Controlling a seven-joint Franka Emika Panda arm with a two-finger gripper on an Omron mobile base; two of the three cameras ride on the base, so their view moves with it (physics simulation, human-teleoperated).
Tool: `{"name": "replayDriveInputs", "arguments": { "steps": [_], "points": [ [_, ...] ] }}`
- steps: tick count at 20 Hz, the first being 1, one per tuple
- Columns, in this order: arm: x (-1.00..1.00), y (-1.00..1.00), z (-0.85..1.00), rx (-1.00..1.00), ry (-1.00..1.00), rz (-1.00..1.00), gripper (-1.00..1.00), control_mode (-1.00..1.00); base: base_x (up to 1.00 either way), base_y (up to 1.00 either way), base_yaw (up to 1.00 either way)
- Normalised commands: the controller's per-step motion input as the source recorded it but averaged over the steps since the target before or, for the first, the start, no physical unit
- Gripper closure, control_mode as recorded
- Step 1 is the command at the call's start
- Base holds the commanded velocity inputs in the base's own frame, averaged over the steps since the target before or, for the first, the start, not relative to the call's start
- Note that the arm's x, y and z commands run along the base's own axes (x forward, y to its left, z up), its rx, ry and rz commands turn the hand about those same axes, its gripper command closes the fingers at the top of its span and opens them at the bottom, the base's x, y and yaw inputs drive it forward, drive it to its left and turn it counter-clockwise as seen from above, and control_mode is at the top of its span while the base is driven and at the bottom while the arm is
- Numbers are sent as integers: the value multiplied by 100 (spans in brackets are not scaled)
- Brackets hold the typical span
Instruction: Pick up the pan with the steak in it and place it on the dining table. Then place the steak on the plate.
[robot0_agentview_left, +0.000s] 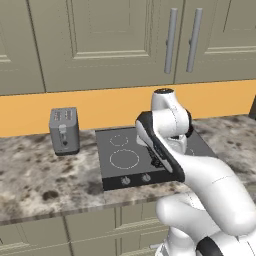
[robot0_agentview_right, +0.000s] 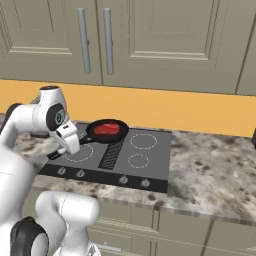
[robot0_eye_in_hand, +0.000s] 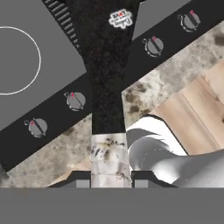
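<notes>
Flanking the cooktop (robot0_agentview_left: 150, 160): toaster (robot0_agentview_left: 64, 130) (left); on it: pan (robot0_agentview_right: 106, 131) with steak (robot0_agentview_right: 107, 129).

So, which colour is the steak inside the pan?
Bright red; the steak lies in the black pan, clearest in the right base view.

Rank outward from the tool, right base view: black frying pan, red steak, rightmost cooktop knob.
1. Small black frying pan: handle in the tool, left front.
2. Red steak: in the pan, farther back and right.
3. Rightmost cooktop knob: front strip, far right.
</notes>
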Motion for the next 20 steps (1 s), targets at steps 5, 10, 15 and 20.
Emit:
{"name": "replayDriveInputs", "arguments": {
  "steps": [5, 10, 15, 20],
  "points": [
    [-93, 28, 33, 11, 3, 4, 100, -100, 0, 0, 0],
    [-100, 11, 29, 2, -1, 6, 100, -100, 0, 0, 0],
    [-100, 0, 35, -6, -17, 3, 100, -100, 0, 0, 0],
    [-91, -1, 20, -8, -18, 1, 100, -100, 0, 0, 0]
  ]
}}
